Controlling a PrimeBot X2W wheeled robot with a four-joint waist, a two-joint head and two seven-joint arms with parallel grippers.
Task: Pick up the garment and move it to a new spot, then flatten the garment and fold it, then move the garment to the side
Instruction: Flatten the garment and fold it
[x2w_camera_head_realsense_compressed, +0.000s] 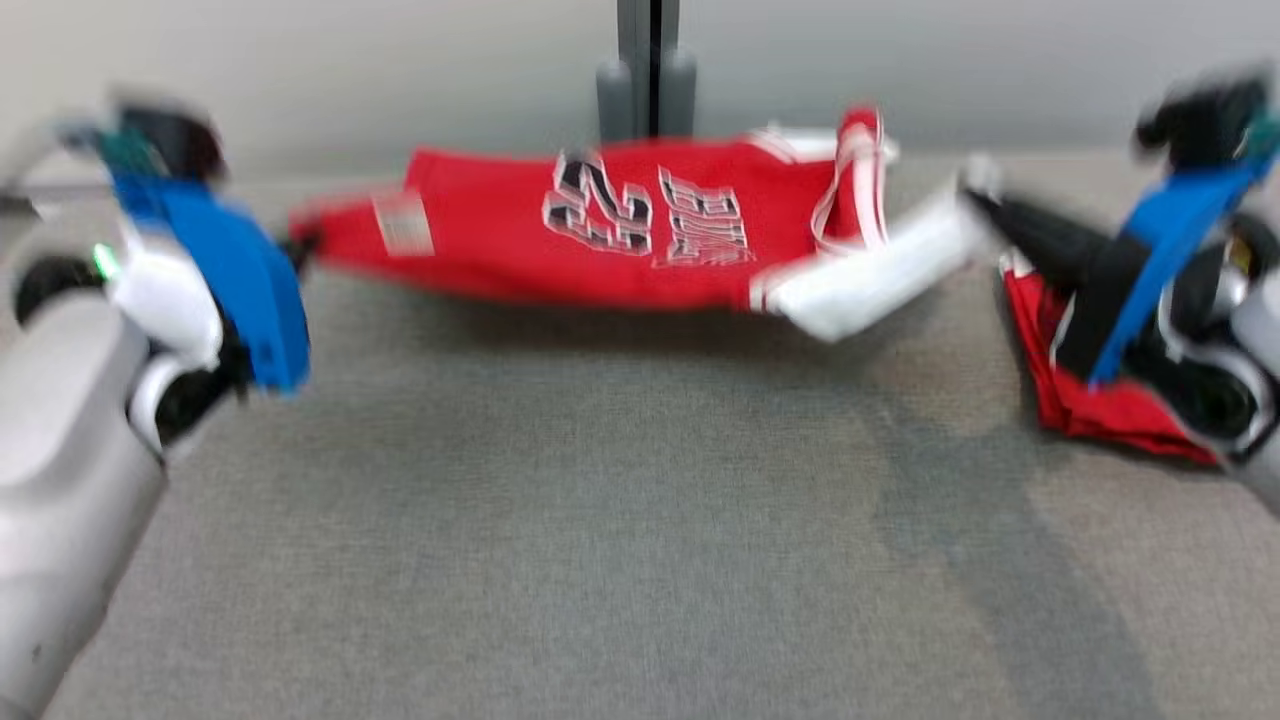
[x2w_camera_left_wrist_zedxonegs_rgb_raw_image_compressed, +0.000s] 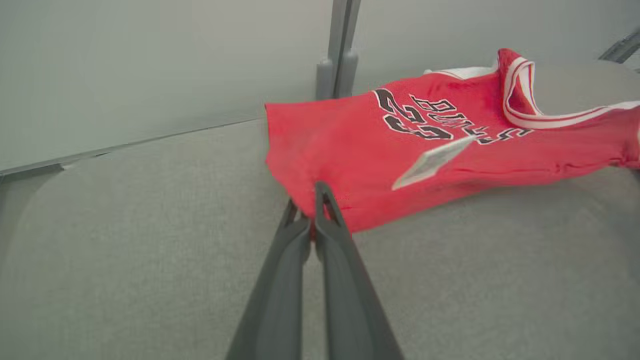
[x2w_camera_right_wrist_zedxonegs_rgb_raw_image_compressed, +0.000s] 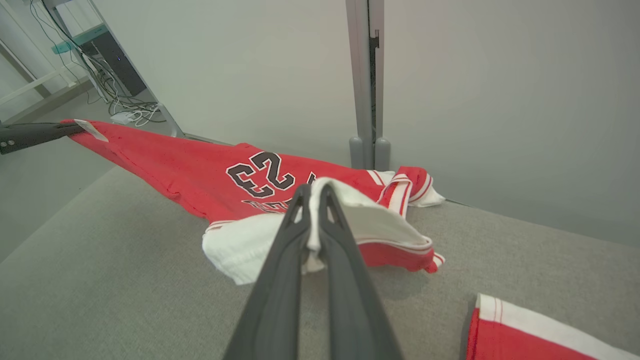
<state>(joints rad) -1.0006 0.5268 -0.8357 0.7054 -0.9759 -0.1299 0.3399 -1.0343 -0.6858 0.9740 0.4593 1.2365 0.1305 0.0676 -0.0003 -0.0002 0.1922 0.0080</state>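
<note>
- Left of the grey post (x2w_camera_head_realsense_compressed: 648, 70), we see a pale grey forearm (x2w_camera_head_realsense_compressed: 60, 440) ending in a rounded white wrist housing (x2w_camera_head_realsense_compressed: 165, 295).
- A blue plate (x2w_camera_head_realsense_compressed: 235, 290) covers that housing, and beside it glows what seems to be a small green light (x2w_camera_head_realsense_compressed: 102, 262).
- Right of the post, the other wrist (x2w_camera_head_realsense_compressed: 1210, 340) is white and black under a blue strip (x2w_camera_head_realsense_compressed: 1165, 260).
- Our left gripper (x2w_camera_left_wrist_zedxonegs_rgb_raw_image_compressed: 312, 200) has two long, matte, dark grey fingers (x2w_camera_left_wrist_zedxonegs_rgb_raw_image_compressed: 280, 290) that taper to narrow tips.
- Our right gripper (x2w_camera_right_wrist_zedxonegs_rgb_raw_image_compressed: 312, 192) is built the same, with slots near the tips.
</note>
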